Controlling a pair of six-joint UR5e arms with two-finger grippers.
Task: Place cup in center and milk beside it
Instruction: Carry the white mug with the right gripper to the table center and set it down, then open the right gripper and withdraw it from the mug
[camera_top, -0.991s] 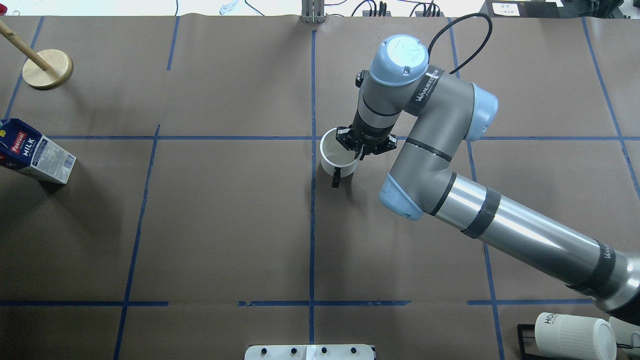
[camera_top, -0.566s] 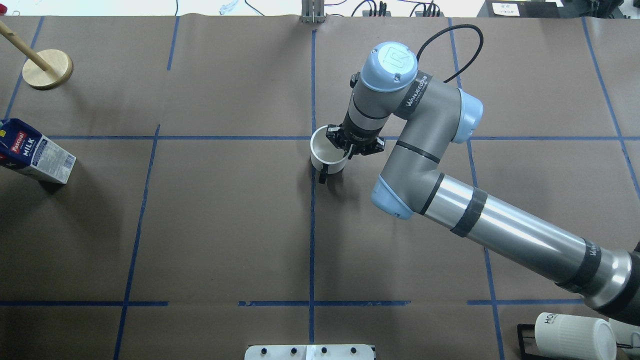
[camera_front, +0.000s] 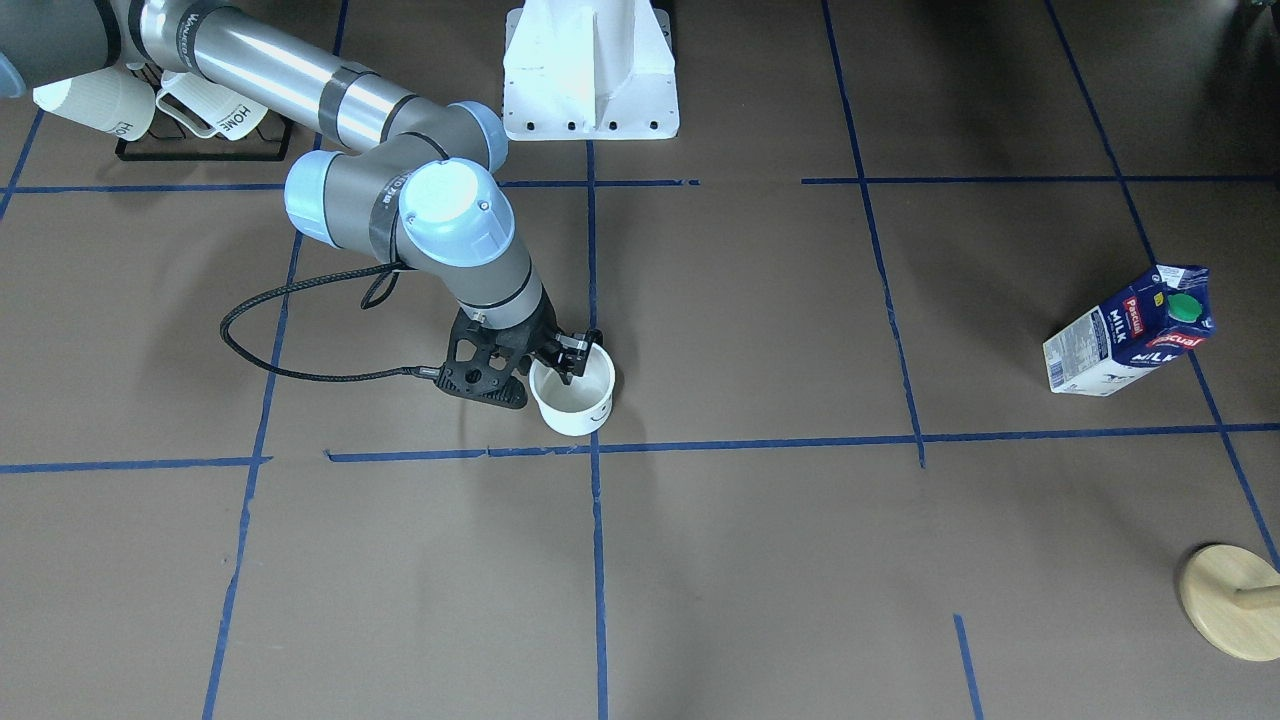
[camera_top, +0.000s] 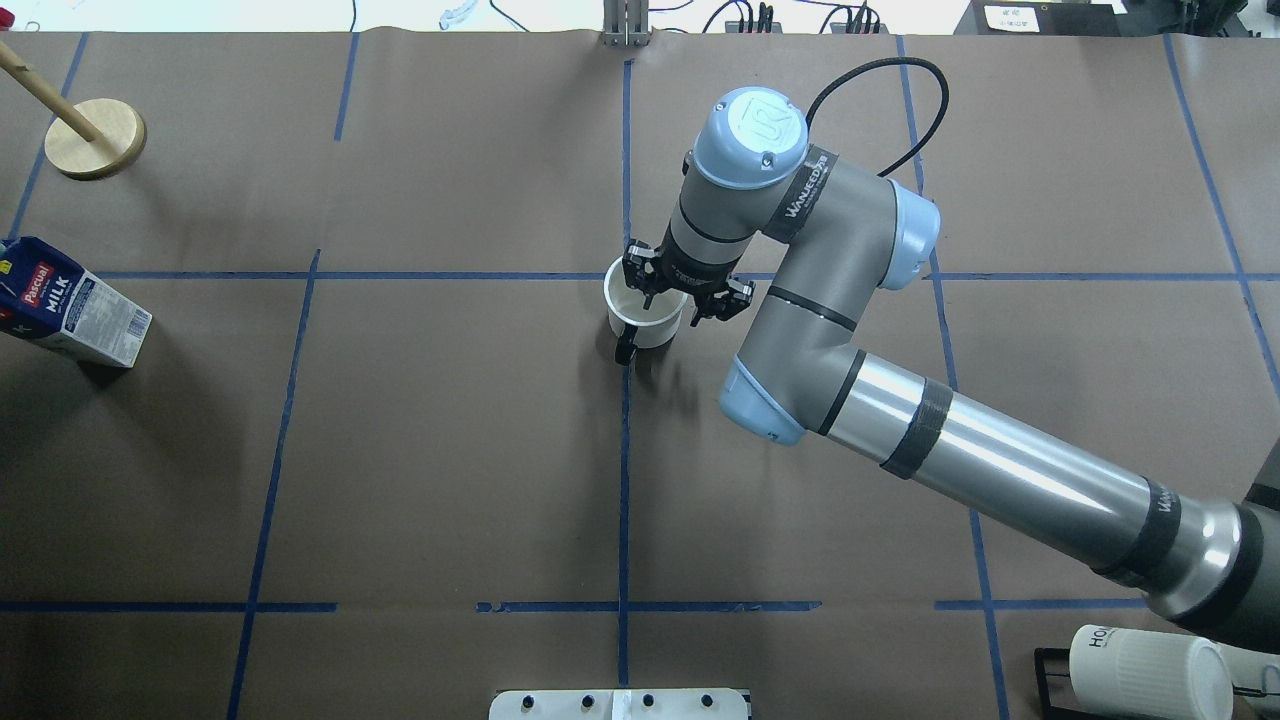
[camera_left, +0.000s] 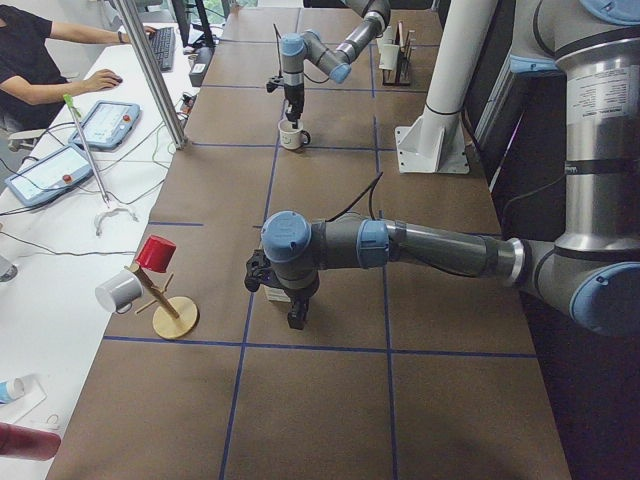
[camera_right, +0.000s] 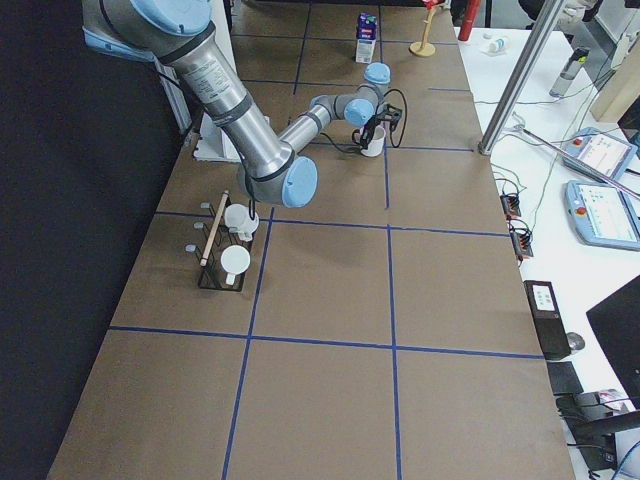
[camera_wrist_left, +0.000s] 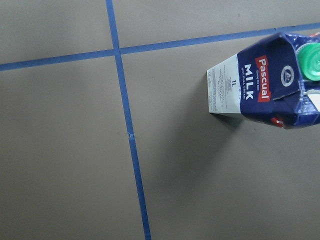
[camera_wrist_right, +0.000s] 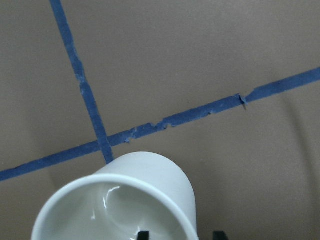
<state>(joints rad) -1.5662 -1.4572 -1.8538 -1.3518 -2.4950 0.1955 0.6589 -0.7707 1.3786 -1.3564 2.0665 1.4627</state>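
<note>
The white cup (camera_top: 640, 318) with its black handle (camera_top: 627, 351) stands on the table at my right gripper (camera_top: 668, 293), which is opening at its rim with one finger inside and one outside. It sits just on the robot's side of the centre tape crossing (camera_top: 625, 275). In the front view the cup (camera_front: 573, 398) is just above the crossing (camera_front: 593, 446). The right wrist view shows the cup (camera_wrist_right: 135, 200) near the crossing (camera_wrist_right: 105, 145). The milk carton (camera_top: 68, 308) stands at the far left, also seen below the left wrist camera (camera_wrist_left: 265, 82). My left gripper (camera_left: 293, 312) shows only in the left side view; open or shut, I cannot tell.
A wooden mug stand (camera_top: 95, 137) is at the far left corner. A black rack with ribbed "HOME" mugs (camera_top: 1150, 672) is at the near right. The white robot base (camera_front: 590, 75) is at the near edge. An operator (camera_left: 30, 60) sits beyond the table.
My right arm has carried the cup leftward, from right of the centre line to over it, close to the crossing. The milk has not moved.
</note>
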